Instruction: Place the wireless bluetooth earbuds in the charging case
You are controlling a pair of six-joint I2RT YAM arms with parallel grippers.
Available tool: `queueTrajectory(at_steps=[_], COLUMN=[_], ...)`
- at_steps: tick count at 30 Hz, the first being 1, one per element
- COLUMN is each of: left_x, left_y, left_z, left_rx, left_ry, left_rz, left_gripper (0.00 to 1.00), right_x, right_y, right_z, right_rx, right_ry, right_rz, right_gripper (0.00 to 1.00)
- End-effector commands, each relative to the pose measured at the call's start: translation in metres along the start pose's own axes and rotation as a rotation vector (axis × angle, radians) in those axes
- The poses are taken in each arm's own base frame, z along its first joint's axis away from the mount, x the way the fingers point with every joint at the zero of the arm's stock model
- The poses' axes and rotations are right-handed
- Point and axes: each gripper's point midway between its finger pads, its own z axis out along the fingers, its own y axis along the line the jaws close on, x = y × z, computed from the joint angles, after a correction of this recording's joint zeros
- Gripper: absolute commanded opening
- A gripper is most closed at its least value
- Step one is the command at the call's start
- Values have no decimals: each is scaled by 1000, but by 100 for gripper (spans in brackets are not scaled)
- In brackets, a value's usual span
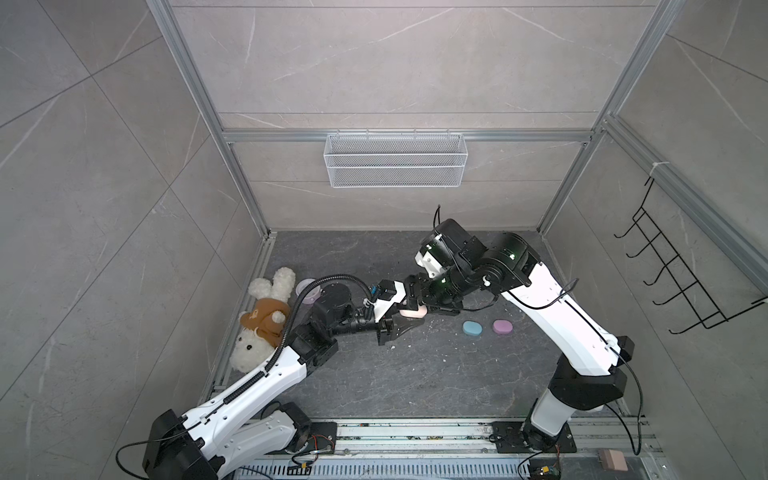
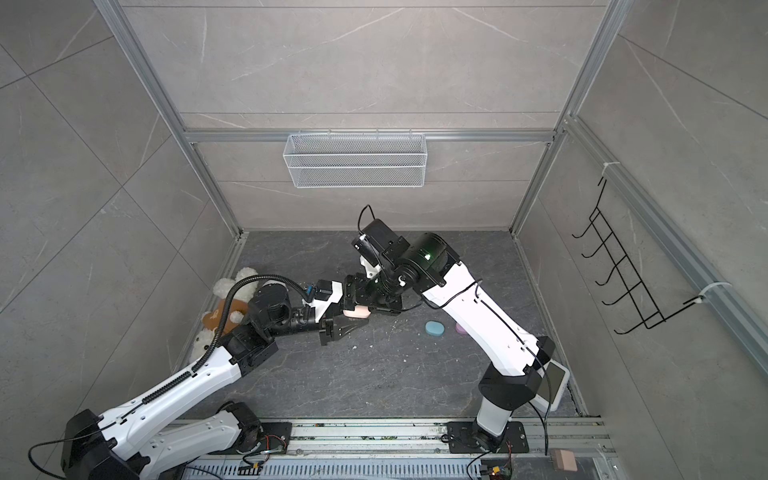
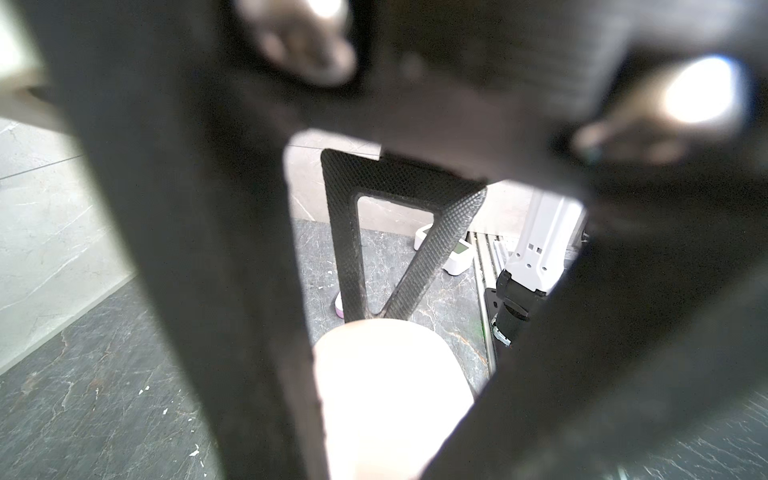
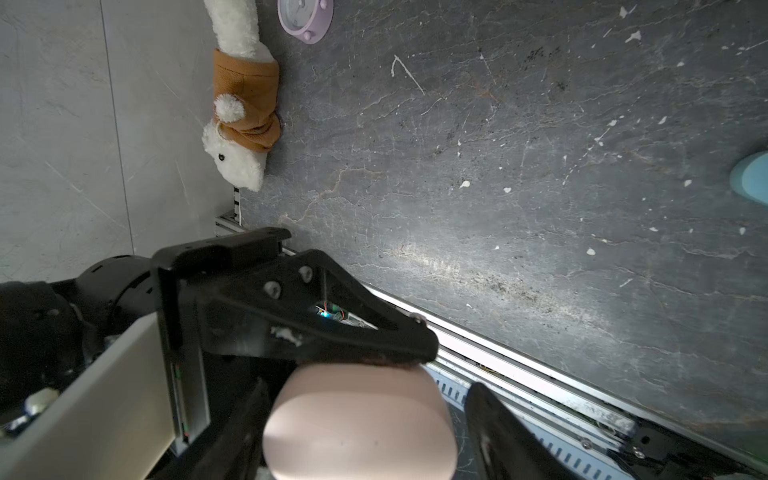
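Jaws: left gripper [image 1: 405,321] clamped on pink charging case [image 1: 412,312], right gripper [image 1: 423,304] spread around it; no earbuds spotted, insertion likely pending.

Pale grey, marble-veined wall panels [image 1: 395,62] in an aluminium frame [image 1: 407,136] close the bay at 9, 12 and 3 o'clock. A white mesh basket [image 1: 395,160] hangs from the crossbar at 12 o'clock; a black wire hook rack [image 1: 673,270] sits on the wall at 3 o'clock. The dark veined worktop [image 1: 415,374], dotted with white specks [image 4: 464,184], ends at a metal rail [image 1: 415,432] at 6 o'clock.
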Motion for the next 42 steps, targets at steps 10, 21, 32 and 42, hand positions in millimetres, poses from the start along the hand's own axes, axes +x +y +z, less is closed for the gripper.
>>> queueTrajectory(at_steps=[10, 21, 32, 42], left_x=[-32, -34, -32, -10], left_y=[-3, -3, -2, 0], left_z=[-4, -5, -4, -15], left_rx=[-5, -5, -11, -78], left_ry=[-68, -73, -68, -38], left_rz=[90, 88, 77, -60], left_gripper=[21, 20, 36, 100], right_x=[5, 6, 3, -7], right_y=[6, 4, 2, -35], right_z=[-5, -3, -5, -2], right_rx=[-40, -33, -28, 13], right_ry=[14, 18, -8, -70], right_rz=[1, 3, 8, 72], right_gripper=[71, 62, 57, 56])
